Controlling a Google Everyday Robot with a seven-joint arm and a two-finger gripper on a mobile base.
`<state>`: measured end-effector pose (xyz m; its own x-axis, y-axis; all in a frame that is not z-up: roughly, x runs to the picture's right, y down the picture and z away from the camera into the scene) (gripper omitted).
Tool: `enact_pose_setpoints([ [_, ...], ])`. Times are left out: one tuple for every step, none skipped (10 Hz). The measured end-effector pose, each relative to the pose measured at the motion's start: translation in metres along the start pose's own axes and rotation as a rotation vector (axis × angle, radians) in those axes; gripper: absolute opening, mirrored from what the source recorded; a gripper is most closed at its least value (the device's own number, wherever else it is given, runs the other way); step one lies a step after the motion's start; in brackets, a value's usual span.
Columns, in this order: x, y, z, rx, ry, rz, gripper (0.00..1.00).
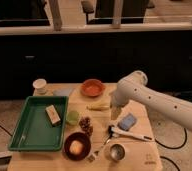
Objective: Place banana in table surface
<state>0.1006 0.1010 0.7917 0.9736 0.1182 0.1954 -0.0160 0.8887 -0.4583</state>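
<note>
Presently: one banana, slim, pale yellow, flat on table surface; one gripper just beside, jaws spread.

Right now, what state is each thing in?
banana: lying flat on the table, not held.
gripper: open, empty, just right of the banana.
orange bowl: upright, looks empty.
tray: holds one tan block.
dark bowl: holds a round orange food.
white cup: upright.
</note>
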Motion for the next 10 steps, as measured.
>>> enact_pose_setpoints([
  [-0.003,-0.005,0.005,0.000,-0.005,0.001,0.80],
  [-0.002,-0.007,0.008,0.000,-0.007,0.004,0.80],
  [-0.002,-0.010,0.010,0.000,-0.010,0.005,0.80],
  [-0.002,-0.012,0.015,-0.005,-0.013,0.007,0.80],
  [-0.001,-0.013,0.020,-0.011,-0.015,0.009,0.80],
  [-0.003,-0.014,0.026,-0.017,-0.018,0.011,0.80],
  [-0.005,-0.016,0.030,-0.019,-0.020,0.011,0.80],
  [-0.004,-0.018,0.034,-0.022,-0.022,0.016,0.80],
  [-0.003,-0.019,0.039,-0.026,-0.024,0.022,0.80],
  [-0.003,-0.019,0.042,-0.029,-0.026,0.025,0.80],
])
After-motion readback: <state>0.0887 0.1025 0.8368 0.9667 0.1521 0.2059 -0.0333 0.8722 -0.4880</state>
